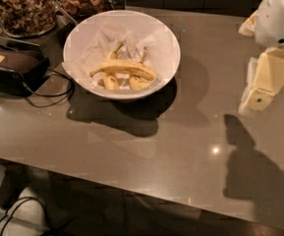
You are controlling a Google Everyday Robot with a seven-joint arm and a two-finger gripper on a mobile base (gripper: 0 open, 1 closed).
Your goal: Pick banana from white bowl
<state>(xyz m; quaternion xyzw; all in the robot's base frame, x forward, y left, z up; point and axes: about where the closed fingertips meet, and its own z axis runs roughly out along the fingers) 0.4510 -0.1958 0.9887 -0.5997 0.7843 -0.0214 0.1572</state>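
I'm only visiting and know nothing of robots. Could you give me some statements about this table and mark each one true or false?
1. The banana lies in the white bowl. True.
2. The gripper holds the banana. False: it hangs over the table's right side, well apart from the bowl.
3. Jars of nuts stand behind the bowl, to the left. True.
4. The bowl holds one banana only. False: shorter bananas lie beside it.

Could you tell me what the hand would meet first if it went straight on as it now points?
Probably the table top below it: the hand, at the right edge, points down and slightly left, well short of the white bowl holding the banana.
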